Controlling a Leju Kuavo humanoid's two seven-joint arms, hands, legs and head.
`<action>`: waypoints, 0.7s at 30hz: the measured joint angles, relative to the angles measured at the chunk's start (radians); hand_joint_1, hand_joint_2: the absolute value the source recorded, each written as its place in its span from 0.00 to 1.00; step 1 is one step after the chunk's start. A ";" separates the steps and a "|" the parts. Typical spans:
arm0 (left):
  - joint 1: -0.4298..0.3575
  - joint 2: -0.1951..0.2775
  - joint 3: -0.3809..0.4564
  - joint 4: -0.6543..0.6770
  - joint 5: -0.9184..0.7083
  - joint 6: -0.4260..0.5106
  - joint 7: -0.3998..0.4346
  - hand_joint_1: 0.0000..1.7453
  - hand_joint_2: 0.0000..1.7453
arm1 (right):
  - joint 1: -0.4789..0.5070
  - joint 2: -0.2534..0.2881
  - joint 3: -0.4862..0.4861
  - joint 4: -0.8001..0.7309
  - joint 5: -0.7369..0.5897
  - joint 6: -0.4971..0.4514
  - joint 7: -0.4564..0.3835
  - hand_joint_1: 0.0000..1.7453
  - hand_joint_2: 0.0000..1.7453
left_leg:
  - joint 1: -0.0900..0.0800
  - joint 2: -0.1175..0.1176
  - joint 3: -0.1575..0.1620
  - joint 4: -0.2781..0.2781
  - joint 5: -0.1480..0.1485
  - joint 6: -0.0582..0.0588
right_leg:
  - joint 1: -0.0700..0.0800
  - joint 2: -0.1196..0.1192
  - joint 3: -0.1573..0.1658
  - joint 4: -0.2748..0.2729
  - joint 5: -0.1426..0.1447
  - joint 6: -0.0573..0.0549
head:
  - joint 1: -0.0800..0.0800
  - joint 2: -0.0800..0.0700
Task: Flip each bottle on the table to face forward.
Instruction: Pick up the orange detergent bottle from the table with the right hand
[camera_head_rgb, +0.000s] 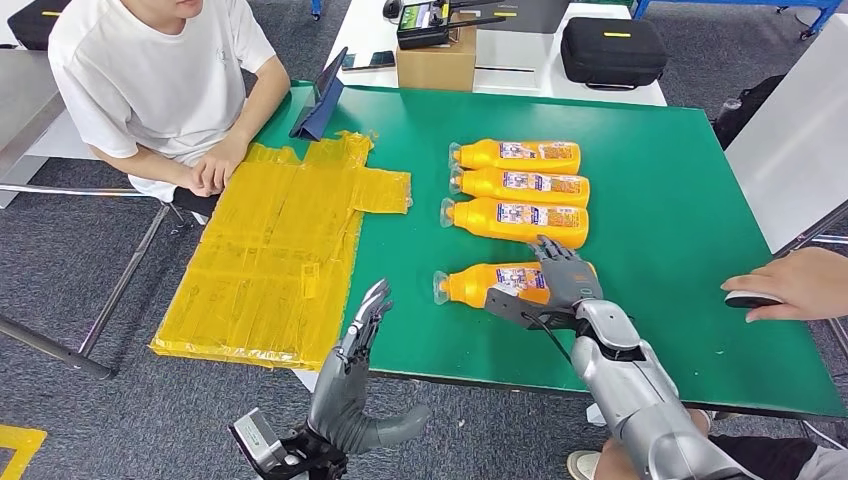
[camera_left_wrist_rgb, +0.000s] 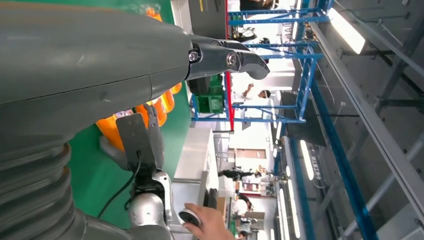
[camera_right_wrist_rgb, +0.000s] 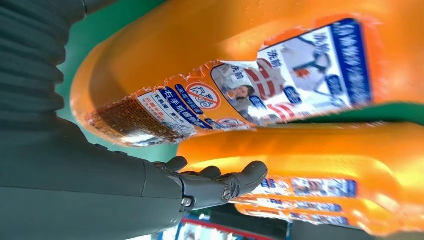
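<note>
Four orange bottles lie on their sides on the green table (camera_head_rgb: 680, 190), caps pointing left. Three form a row at the back: the far bottle (camera_head_rgb: 520, 155), the second bottle (camera_head_rgb: 525, 185) and the third bottle (camera_head_rgb: 520, 218), all with labels up. My right hand (camera_head_rgb: 562, 282) is open at the base end of the nearest bottle (camera_head_rgb: 475, 283), fingers over its far side and thumb along its near side. The right wrist view shows this bottle's label (camera_right_wrist_rgb: 280, 80) close up, with my fingers (camera_right_wrist_rgb: 225, 182) between it and the third bottle (camera_right_wrist_rgb: 325, 160). My left hand (camera_head_rgb: 362, 335) hovers open at the table's front edge, holding nothing.
A yellow taped sheet (camera_head_rgb: 280, 250) covers the table's left part. A person in white (camera_head_rgb: 160, 80) sits at the far left beside a tablet (camera_head_rgb: 322, 95). Another person's hand (camera_head_rgb: 790, 285) rests on a mouse at the right edge. A cardboard box (camera_head_rgb: 435, 60) and black case (camera_head_rgb: 612, 48) stand behind.
</note>
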 joint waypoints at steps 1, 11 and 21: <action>0.001 0.000 0.001 0.000 -0.001 0.002 0.000 0.00 1.00 | -0.003 0.000 0.005 0.002 0.008 0.001 0.010 0.00 1.00 | 0.000 0.000 0.000 0.000 0.000 0.000 | 0.000 0.000 0.000 0.000 0.000 0.000 | 0.000 0.000; 0.017 -0.001 0.016 0.001 -0.013 0.022 0.004 0.00 1.00 | -0.066 0.005 0.090 0.043 0.123 0.062 0.138 0.00 1.00 | 0.000 0.000 0.000 0.000 0.000 0.000 | 0.000 0.000 0.000 0.000 0.000 0.000 | 0.000 0.000; 0.019 -0.004 0.026 0.001 -0.015 0.031 0.006 0.00 1.00 | -0.113 0.022 0.108 0.104 0.094 0.148 0.100 1.00 1.00 | 0.000 0.000 0.000 0.000 0.000 0.000 | 0.000 0.000 0.000 0.000 0.000 0.000 | 0.000 0.000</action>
